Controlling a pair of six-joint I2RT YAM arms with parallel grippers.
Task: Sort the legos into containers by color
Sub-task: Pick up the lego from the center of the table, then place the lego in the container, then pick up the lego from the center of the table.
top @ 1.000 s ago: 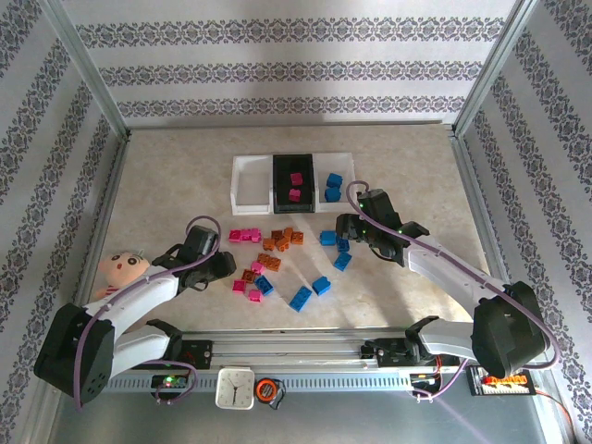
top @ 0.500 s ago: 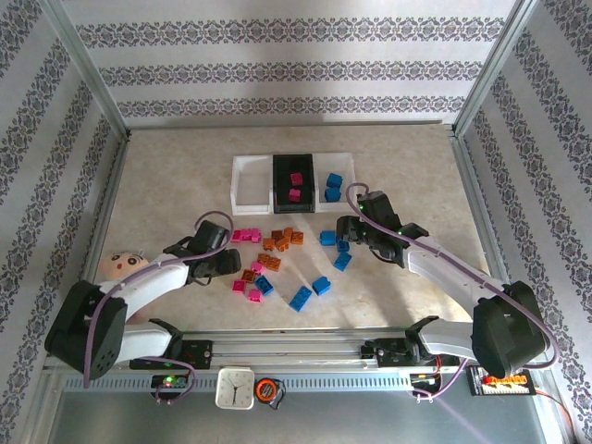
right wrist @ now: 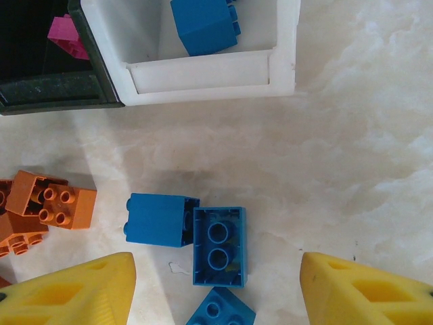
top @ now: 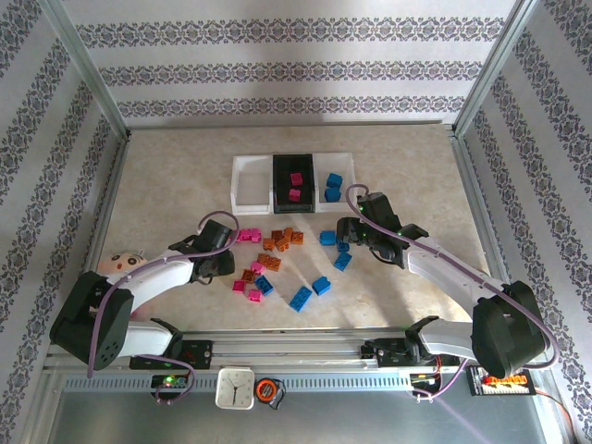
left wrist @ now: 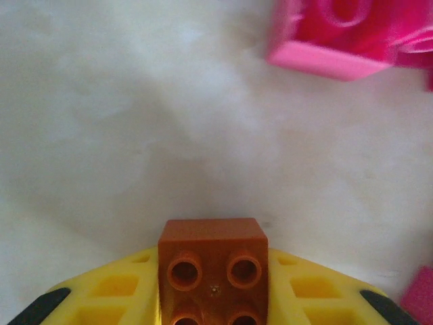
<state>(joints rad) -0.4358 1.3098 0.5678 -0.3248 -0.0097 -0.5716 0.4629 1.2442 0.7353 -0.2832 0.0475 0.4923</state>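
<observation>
Evidently the left claw (top: 223,265) has slid in toward the pile's left edge over the last second and is now closing. The left wrist view shows an orange-brown brick (left wrist: 212,267) being pinched studs-up between its yellow fingers (left wrist: 108,298), low over the tabletop (top: 166,185), with a pink brick (left wrist: 338,34) lying well ahead of it. Whether the orange-brown brick is already off the surface I cannot tell. The right claw (right wrist: 216,274) has scarcely moved; its jaws stand released and wide, hovering above two touching blue bricks (right wrist: 218,250) just in front of the right white container (right wrist: 284,61), which already holds blue. The black container (top: 278,190) between the white ones holds two pink pieces, and most of the legos (top: 282,264) lie loose in front of the row. So the sort looks early, with an orange-brown piece now apparently being secured. My guess is that it belongs in the left white container (top: 237,190), which calls for a lift and a short carry past the pile.
</observation>
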